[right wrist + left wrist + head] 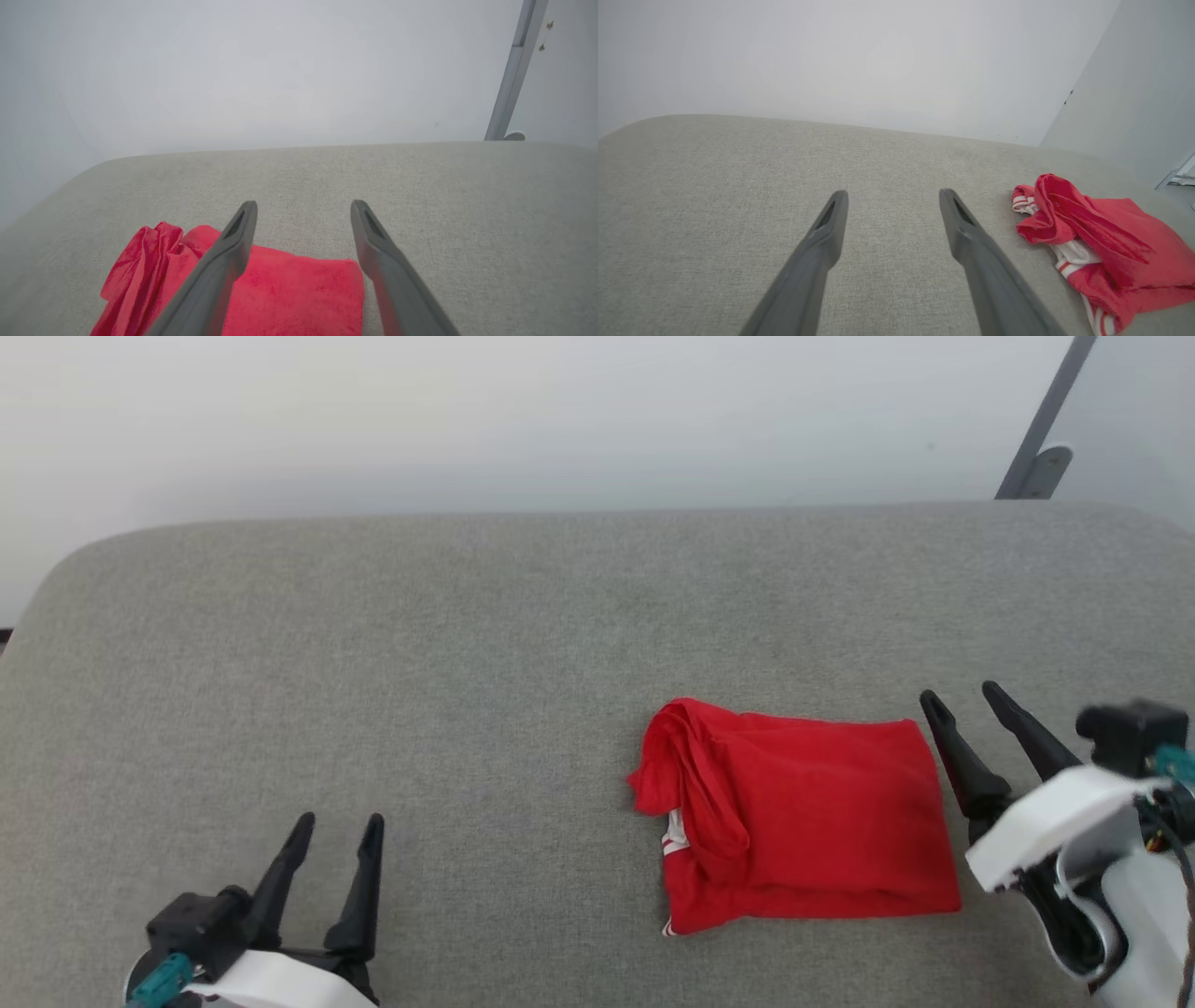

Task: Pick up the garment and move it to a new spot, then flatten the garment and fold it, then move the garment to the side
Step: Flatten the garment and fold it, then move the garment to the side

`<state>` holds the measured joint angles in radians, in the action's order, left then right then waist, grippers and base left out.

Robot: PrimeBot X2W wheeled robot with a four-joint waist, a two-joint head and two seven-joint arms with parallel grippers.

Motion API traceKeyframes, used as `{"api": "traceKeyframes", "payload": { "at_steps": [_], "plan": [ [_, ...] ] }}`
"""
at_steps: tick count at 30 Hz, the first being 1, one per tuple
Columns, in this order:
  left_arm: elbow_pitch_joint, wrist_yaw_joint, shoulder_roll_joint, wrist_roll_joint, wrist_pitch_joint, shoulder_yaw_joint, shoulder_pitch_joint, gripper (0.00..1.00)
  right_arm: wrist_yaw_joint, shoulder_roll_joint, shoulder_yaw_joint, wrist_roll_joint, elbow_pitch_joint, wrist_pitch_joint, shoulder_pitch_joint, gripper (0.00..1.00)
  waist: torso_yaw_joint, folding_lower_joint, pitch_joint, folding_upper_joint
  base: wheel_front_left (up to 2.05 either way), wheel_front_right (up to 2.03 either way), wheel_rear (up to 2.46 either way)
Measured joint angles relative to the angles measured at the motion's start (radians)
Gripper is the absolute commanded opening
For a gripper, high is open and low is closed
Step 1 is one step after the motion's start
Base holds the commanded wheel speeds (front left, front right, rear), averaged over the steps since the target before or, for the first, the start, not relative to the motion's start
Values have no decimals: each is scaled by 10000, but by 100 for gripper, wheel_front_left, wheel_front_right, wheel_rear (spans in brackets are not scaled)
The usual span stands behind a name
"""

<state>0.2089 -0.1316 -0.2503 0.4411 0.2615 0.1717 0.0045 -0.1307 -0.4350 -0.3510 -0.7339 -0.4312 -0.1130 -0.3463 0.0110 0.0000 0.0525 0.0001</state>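
Front-right on the padded surface (467,663), the folded garment (803,812) (soft, light, layers apt to slide) is best pinched at its right edge by the right gripper (958,693), jaws wide and empty like those of the left gripper (341,819).

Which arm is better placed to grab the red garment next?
Right, probably. The right gripper stands open beside the garment, at its right edge; the left gripper, also open, sits well off to its left.
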Motion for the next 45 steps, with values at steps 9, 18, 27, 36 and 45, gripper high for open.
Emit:
{"api": "traceKeyframes", "payload": {
  "at_steps": [9,18,27,36,45],
  "plan": [
    [-341,0,50,-8,0,-374,553,100,0,238,809,972,-249,-1461,994,100,-38,0,-375,0,0,0,0],
    [-1026,0,56,-198,0,-752,1398,100,0,1124,2493,1990,1200,-1482,2894,100,125,0,-464,0,0,0,0],
    [-1814,0,234,-458,0,-1141,2399,100,0,1647,3678,2416,2393,-1480,4410,100,180,0,-572,0,0,0,0],
    [-1941,0,320,-617,0,-1250,2533,100,0,1883,4034,2694,2972,-1055,4696,100,198,0,-575,0,0,0,0],
    [-1898,0,485,-637,0,-1135,2172,100,0,1390,3689,3018,2711,583,3902,100,311,0,-352,0,0,0,0]
  ]
}}
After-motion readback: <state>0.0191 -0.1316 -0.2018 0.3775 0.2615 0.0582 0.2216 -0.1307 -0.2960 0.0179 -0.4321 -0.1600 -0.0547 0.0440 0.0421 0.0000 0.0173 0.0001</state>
